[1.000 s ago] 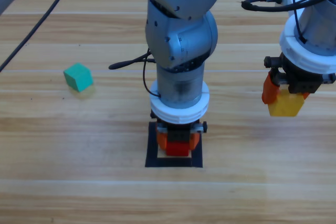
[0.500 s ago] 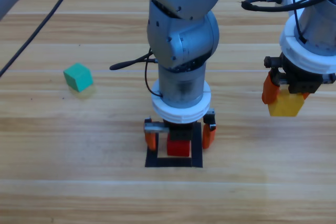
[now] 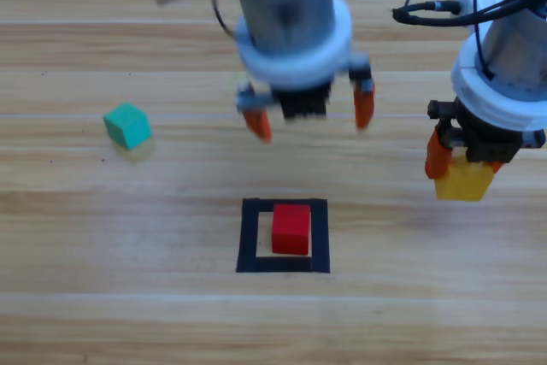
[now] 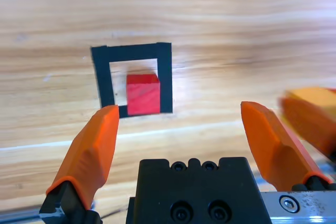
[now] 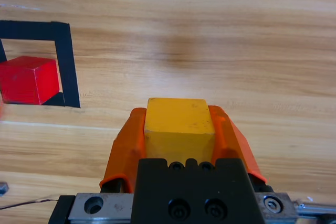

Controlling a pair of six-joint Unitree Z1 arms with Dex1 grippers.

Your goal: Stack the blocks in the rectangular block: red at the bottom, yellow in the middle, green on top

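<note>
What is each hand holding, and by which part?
The right hand grips the yellow cube by two opposite side faces. The left hand, open, holds nothing.

Open air above the red cube point(image 3: 291, 228); left gripper point(image 3: 309, 120) high behind; black tape all around

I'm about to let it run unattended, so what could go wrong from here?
1. The red cube sits toward the right side of the tape square, so the yellow cube must be aimed at the red one, not at the square's centre, or it may overhang.
2. The open left pincer hangs near the path that the right pincer would likely take; the arms could collide.
</note>
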